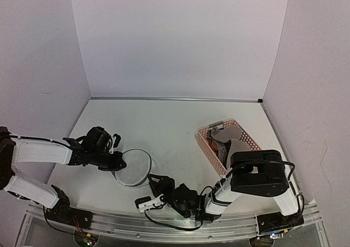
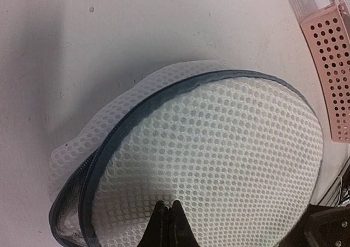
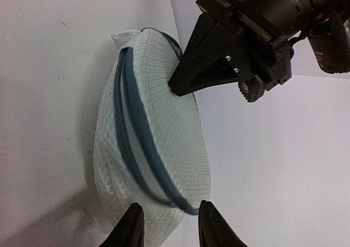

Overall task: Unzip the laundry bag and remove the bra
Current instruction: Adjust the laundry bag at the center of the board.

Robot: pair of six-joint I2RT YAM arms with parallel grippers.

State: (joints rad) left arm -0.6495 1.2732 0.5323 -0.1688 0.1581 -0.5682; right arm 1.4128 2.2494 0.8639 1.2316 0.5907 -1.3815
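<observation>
Spanning the scene, the white table [image 1: 180, 121] carries a pink perforated basket [image 1: 247, 139] well beyond the right gripper [image 3: 167, 225], out past its own arm. The laundry bag [image 1: 134, 168] stands puffed up between the 2 grippers. The bra [image 1: 221, 146], beige with a flash of orange, sits inside the basket, well apart from both.

The left gripper [image 2: 167, 219] is closed tight, its tips appearing to pinch a pucker of mesh on the bag's upper face. The right gripper's jaws stand part-way apart and grasp nothing, with the bag's near rim lying between its fingers [image 3: 131, 228]. The dark zipper [image 3: 136, 127] runs just ahead of them around the rim. Whether it is undone cannot be told.

With the garment in the basket and the bag slack, the job looks all but finished. The next move likely calls for the left gripper to let go of the mesh and both arms to lift clear without snagging it.
</observation>
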